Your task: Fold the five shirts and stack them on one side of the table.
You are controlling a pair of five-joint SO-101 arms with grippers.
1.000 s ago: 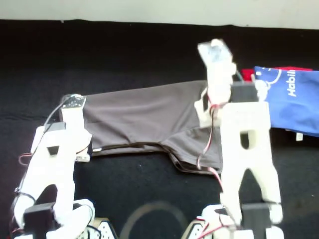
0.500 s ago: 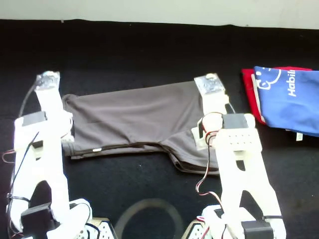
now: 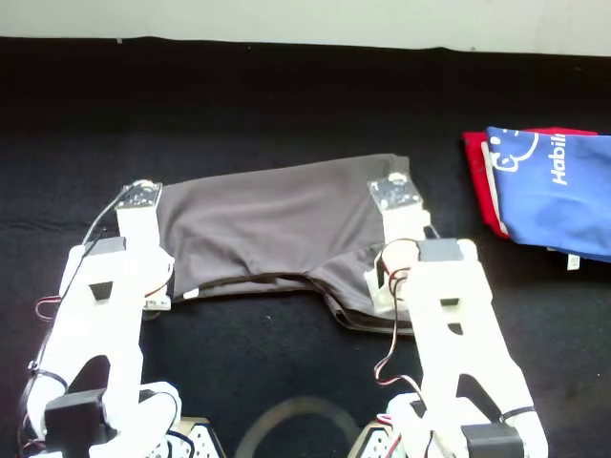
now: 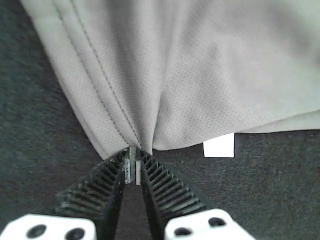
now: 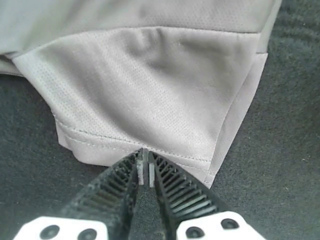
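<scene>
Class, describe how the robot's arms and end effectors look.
The left arm and right arm are white angular plastic with cut-out slots, black motor blocks and thin red cables. The left end effector and right end effector have black ribbed fingers on white bases with holes.

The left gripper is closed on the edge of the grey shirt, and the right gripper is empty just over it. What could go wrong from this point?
The right gripper may pinch only the sleeve hem's edge of the grey mesh shirt; it may slip out when lifted.
The left gripper bunches the hem, so the fold may come out wrinkled.
A wide swing could disturb the folded blue shirt nearby.
</scene>
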